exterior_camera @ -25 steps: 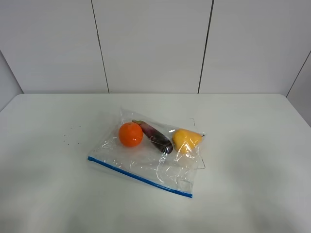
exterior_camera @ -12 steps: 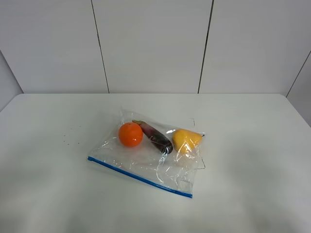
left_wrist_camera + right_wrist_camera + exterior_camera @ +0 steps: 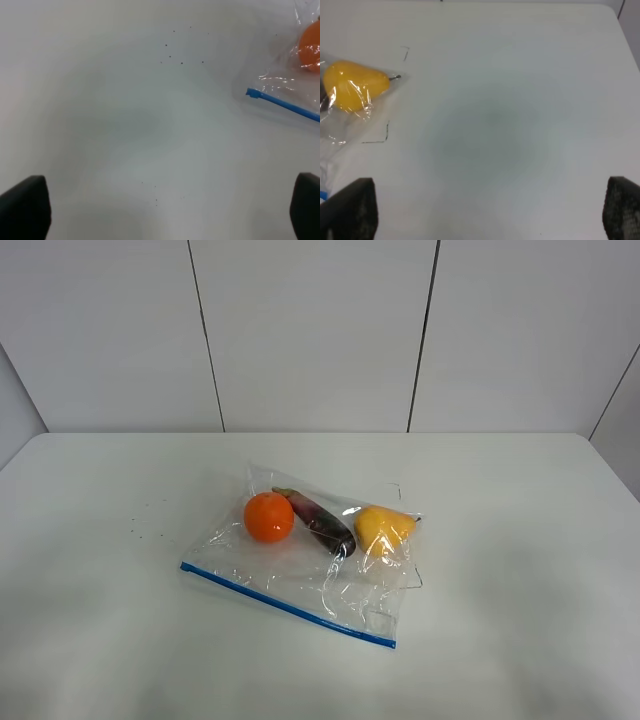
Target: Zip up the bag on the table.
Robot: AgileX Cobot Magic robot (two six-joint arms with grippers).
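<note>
- Left gripper (image 3: 160, 210) spread wide, dark fingertips (image 3: 24, 207) at the frame corners, holding nothing, above bare table (image 3: 100, 640)
- Right gripper (image 3: 485, 212) likewise wide apart, empty
- Clear crinkly bag (image 3: 300, 570) flat at table centre, blue zip strip (image 3: 288, 605) along its 6 o'clock edge
- Round orange fruit (image 3: 269, 517), dark purple piece (image 3: 322, 523), yellow pear shape (image 3: 383, 529) inside, blurred by glare

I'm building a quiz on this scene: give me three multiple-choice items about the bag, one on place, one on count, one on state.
1. Where does the blue zip strip run on the bag?
A. along the edge nearest the camera
B. along the edge nearest the wall
C. across the middle

2. How many pieces of produce show inside?
A. one
B. three
C. five

3. What are the grippers doing?
A. both pinch the bag
B. one lifts the bag
C. neither touches the bag

Answers: 1 A, the strip lines the near edge. 2 B, orange, eggplant, yellow pear. 3 C, both wrist views show fingertips apart over bare table.
</note>
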